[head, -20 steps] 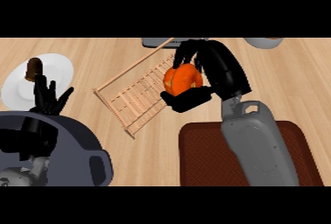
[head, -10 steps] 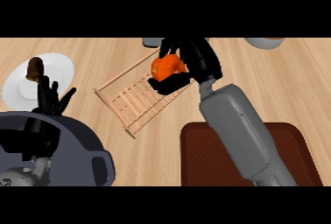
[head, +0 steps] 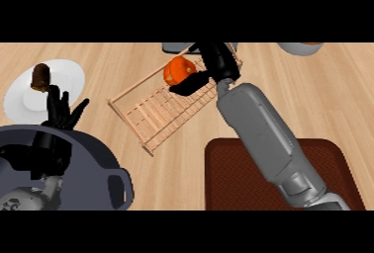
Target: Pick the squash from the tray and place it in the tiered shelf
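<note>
Over the tiered shelf [head: 157, 116], the right hand [head: 213, 63] curls round the squash [head: 176, 71], likely rigid and smooth: grip its midsection.

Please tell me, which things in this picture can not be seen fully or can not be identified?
All in the head view:
- squash: partly covered by the right hand curled round it; whether it touches the tiered shelf cannot be told.
- tray: its middle is hidden by the right forearm.
- grey object: cut off by the top edge, unidentifiable.
- brown item on the plate: too small to identify.
</note>
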Controlling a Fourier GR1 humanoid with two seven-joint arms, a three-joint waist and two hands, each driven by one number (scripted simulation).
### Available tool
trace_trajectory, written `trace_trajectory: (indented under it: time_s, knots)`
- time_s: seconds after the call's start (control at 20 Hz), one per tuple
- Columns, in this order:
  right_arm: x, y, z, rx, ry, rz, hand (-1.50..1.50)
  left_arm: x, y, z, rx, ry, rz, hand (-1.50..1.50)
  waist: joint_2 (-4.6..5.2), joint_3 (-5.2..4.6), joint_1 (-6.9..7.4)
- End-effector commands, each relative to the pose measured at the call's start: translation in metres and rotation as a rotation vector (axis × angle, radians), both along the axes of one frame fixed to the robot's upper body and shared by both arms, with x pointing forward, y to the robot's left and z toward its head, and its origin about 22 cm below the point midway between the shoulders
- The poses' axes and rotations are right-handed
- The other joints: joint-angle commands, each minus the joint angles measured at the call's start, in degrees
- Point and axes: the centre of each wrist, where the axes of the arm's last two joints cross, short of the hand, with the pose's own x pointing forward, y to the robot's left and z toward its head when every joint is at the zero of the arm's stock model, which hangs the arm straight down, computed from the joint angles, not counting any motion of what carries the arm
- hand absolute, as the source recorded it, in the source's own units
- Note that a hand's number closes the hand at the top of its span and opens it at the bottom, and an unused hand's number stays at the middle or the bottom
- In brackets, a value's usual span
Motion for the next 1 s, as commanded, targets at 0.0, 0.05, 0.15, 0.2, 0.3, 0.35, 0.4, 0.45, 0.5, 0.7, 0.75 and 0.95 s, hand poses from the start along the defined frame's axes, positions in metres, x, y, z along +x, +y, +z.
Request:
trace_trajectory:
  time_s: [0.0, 0.05, 0.15, 0.2, 0.3, 0.35, 0.4, 0.45, 0.5, 0.7, 0.75, 0.95]
  knots:
    - [0.012, -0.002, -0.004, 0.037, 0.031, 0.043, -1.5, -0.008, 0.006, -0.001, -0.004, 0.071, -0.007, 0.0, -0.05, 0.02, 0.06]
    - [0.008, -0.001, 0.003, 0.047, 0.033, 0.054, -1.5, 0.011, -0.002, 0.011, -0.006, 0.058, -0.007, 0.0, -0.15, 0.03, -0.66]
    - [0.015, -0.003, -0.003, 0.079, 0.0, 0.072, -1.5, -0.013, -0.012, -0.004, -0.016, 0.071, -0.021, 0.0, -0.06, 0.04, 0.07]
    - [0.016, -0.001, 0.008, 0.103, 0.006, 0.078, -1.5, -0.011, 0.014, 0.008, 0.006, 0.058, 0.0, 0.0, -0.13, 0.03, 0.07]
    - [0.017, 0.0, 0.012, 0.174, -0.033, 0.094, -1.5, 0.004, 0.006, 0.016, -0.001, 0.066, -0.012, 0.0, -0.03, 0.05, 0.0]
    - [0.017, -0.008, 0.011, 0.204, -0.032, 0.094, -1.5, -0.004, 0.001, 0.0, -0.003, 0.085, -0.003, 0.0, -0.12, 0.04, -0.47]
    - [0.014, 0.002, 0.029, 0.248, -0.011, 0.086, -1.5, 0.004, 0.0, 0.003, -0.014, 0.073, -0.018, 0.0, -0.2, 0.03, -0.42]
    - [0.019, -0.01, 0.035, 0.276, -0.019, 0.09, -1.5, 0.0, 0.001, -0.004, 0.001, 0.062, -0.004, 0.0, -0.21, 0.02, -0.83]
    - [0.016, -0.006, 0.047, 0.303, -0.032, 0.081, -1.5, -0.009, 0.002, 0.005, -0.015, 0.06, -0.009, 0.0, -0.43, 0.04, -0.73]
    - [0.026, -0.062, 0.065, 0.341, -0.021, -0.048, -1.5, -0.007, 0.012, 0.005, -0.024, 0.055, 0.003, 0.0, -0.46, 0.03, -1.26]
    - [0.03, -0.07, 0.065, 0.347, -0.035, -0.097, -1.5, -0.006, 0.016, 0.0, -0.001, 0.068, 0.016, 0.0, -0.34, 0.02, -1.12]
    - [0.026, -0.114, 0.061, 0.366, 0.028, -0.182, -1.5, -0.005, 0.01, 0.01, -0.004, 0.081, 0.019, 0.0, -0.5, 0.05, -1.56]
